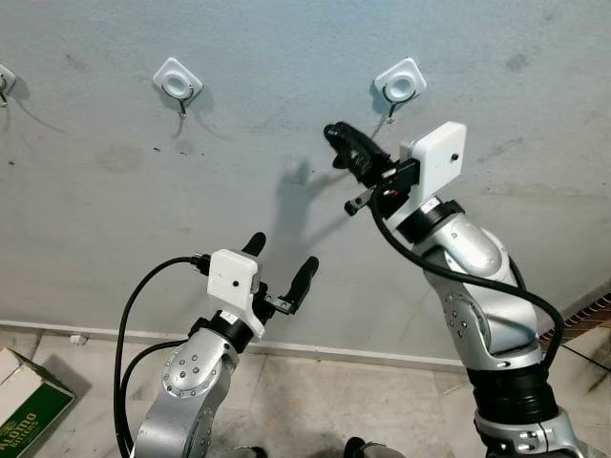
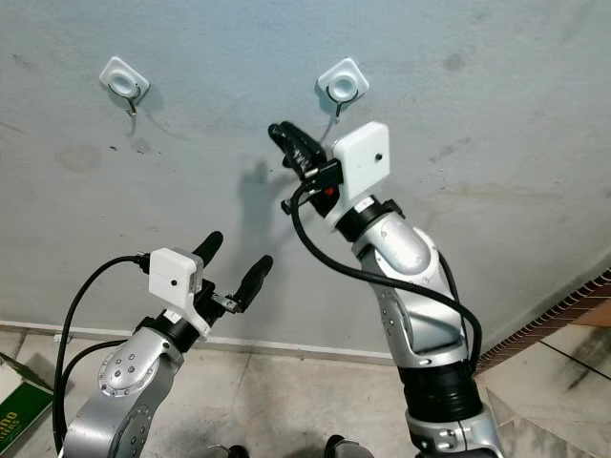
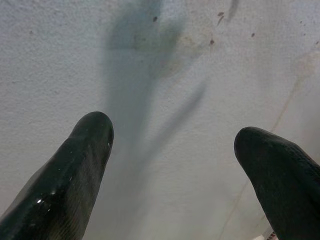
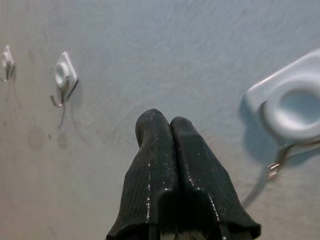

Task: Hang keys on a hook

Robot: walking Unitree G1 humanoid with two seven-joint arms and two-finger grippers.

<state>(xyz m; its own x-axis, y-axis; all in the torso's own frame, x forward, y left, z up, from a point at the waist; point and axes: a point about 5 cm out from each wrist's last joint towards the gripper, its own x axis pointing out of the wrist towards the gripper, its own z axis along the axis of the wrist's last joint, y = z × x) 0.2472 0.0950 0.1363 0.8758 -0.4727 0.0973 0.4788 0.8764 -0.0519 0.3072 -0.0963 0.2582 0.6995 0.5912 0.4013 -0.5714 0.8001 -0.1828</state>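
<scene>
Both sets of jaws are easy to read: the right gripper [image 1: 336,134] has its two black fingers [image 4: 172,165] pressed tight together with nothing seen between them, and the left gripper [image 1: 280,262] has its jaws spread wide with nothing in them. No keys can be made out in these pictures. Raised high, the right gripper points up at the pale grey wall [image 1: 286,76], with its tip just below and to the left of a white hook [image 1: 399,86]. That hook has a square white base and a small metal hook hanging under it, and nothing hangs on it. In the right wrist view this same hook sits close beside the shut fingers. A second white hook [image 1: 178,81] is on the wall further to the left, well apart from the first, and it is bare too. A third hook [image 1: 5,81] peeks in at the far left edge. Held low, the left gripper points at the bare wall with its fingers [image 3: 70,175] far apart. A dark shadow [image 1: 301,205] of the right arm falls on the wall between the two grippers. Down on the tiled floor [image 1: 315,401] at the left lies a cardboard box [image 1: 24,396] with green print.
</scene>
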